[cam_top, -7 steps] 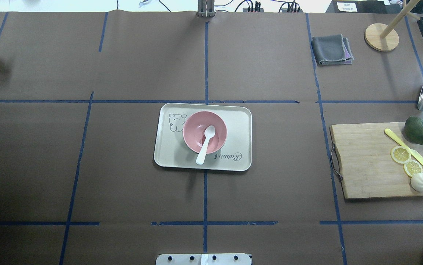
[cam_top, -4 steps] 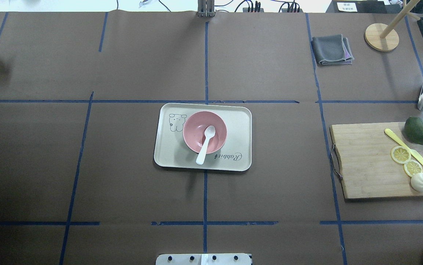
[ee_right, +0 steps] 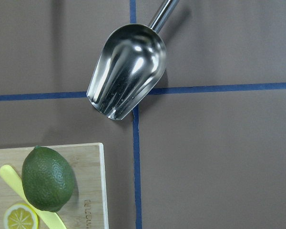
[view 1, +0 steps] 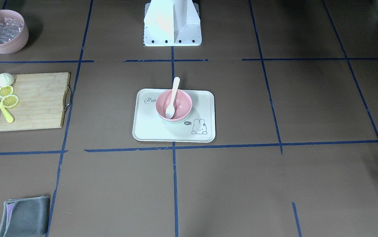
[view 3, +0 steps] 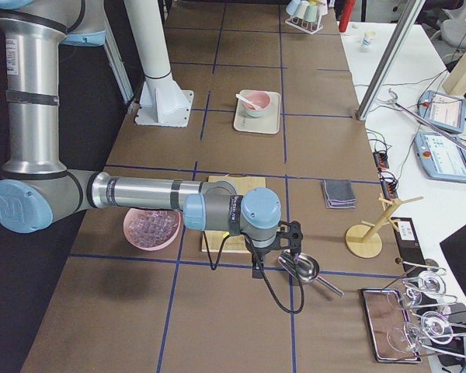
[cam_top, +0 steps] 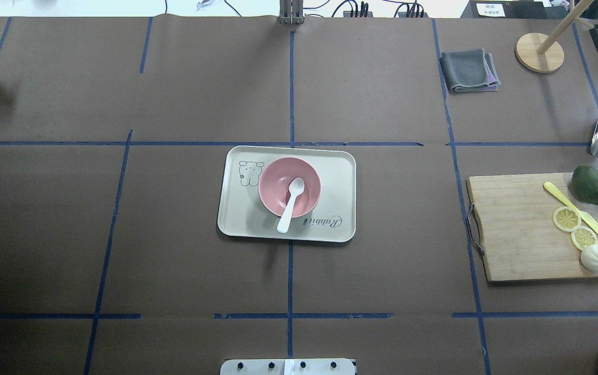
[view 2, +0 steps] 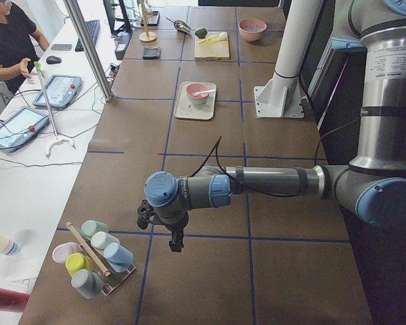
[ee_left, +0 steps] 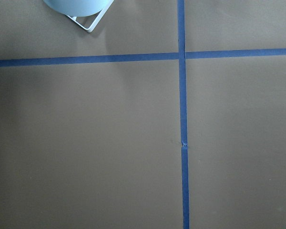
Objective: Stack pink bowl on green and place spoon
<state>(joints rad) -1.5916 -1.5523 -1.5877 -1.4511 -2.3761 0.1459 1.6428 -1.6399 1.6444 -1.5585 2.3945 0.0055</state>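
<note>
At my far left, my left pincer [view 2: 176,242] hung over bare table [cam_top: 174,94] just beside the cup rack [view 2: 95,261]. It showed in only 1 side view, and its jaws stood wide apart. Its wrist camera saw nothing but crossed tape lines, the corner of the rack and part of a light blue cup.

In the middle, on the centre tape line, sat the tray [cam_top: 338,172]. The pink bowl [cam_top: 278,182] stood on it, and a pale green sliver under its edge in the front-facing view was, I judged, the rim of the green bowl [view 1: 174,121] it nested in. The spoon [cam_top: 291,204] lay with its scoop end inside the pink bowl and its handle leaning out over the rim. Its long axis ran toward my base and tilted a little to my left. From how these lay, I judged both steps of the task done.

Further right came the cutting board [cam_top: 517,234] and the metal scoop [ee_right: 126,76]. My right pincer [view 3: 273,264] hung above that scoop, its jaws wide apart too.

The stack therefore lay well apart from both pincers: to the right of the left 1 and to the left of the right 1. Neither arm looked clearly nearer. If the spoon needed any touch, I judged its handle's slight lean would favour the left arm.
</note>
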